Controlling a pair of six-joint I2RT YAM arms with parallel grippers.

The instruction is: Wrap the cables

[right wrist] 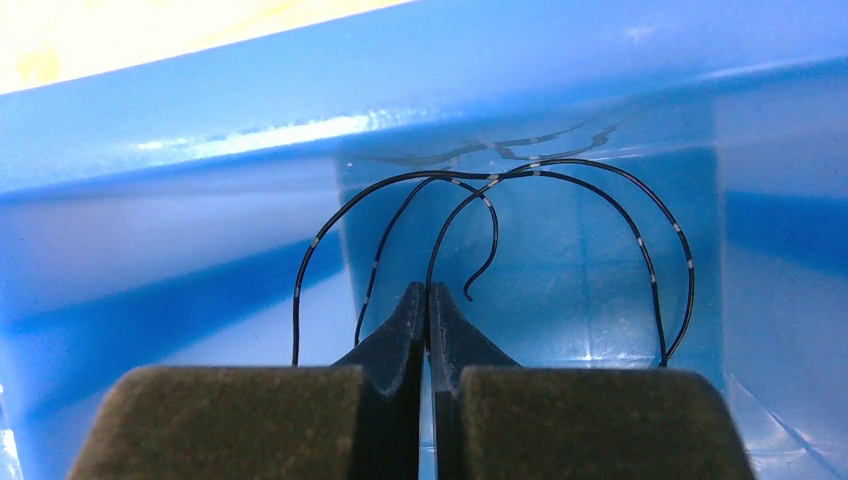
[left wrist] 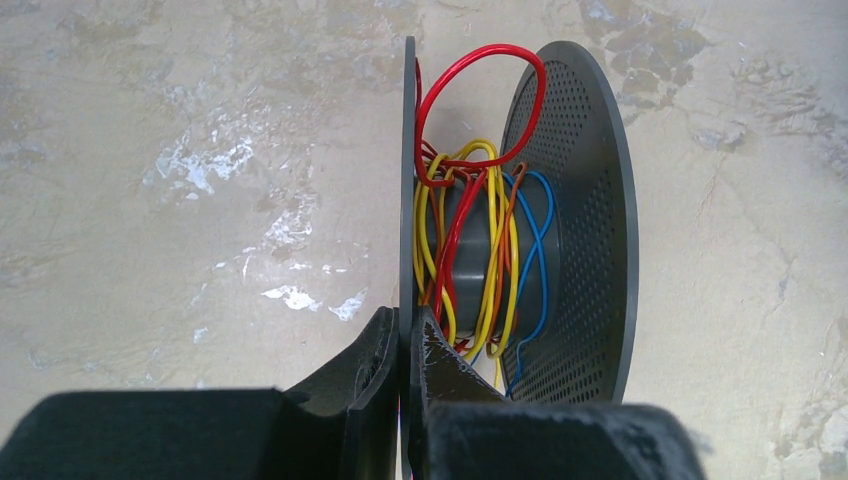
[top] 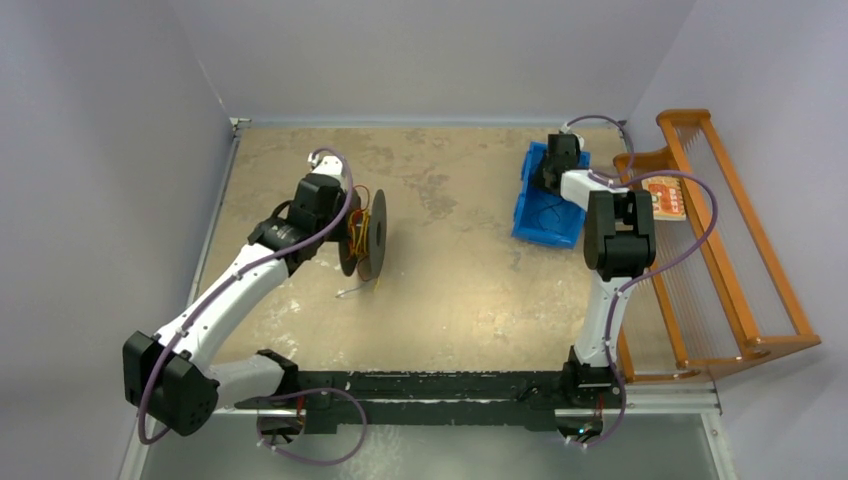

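Note:
The black two-flanged spool (top: 368,235) stands on edge left of the table's middle. Red, yellow, orange and blue cables (left wrist: 480,230) are wound loosely on its core, and a red loop (left wrist: 482,70) sticks out. My left gripper (left wrist: 410,322) is shut on the spool's left flange (left wrist: 408,150); it also shows in the top view (top: 345,228). A thin strand (top: 356,290) trails on the table below the spool. My right gripper (right wrist: 428,290) is inside the blue bin (right wrist: 200,230), shut on a thin black cable (right wrist: 560,180) that loops above the fingertips.
The blue bin (top: 545,200) sits tilted at the back right, with my right gripper (top: 552,168) in it. A wooden rack (top: 720,240) with thin rods stands along the right edge, with an orange-and-white packet (top: 668,198) on it. Walls close off the left and back.

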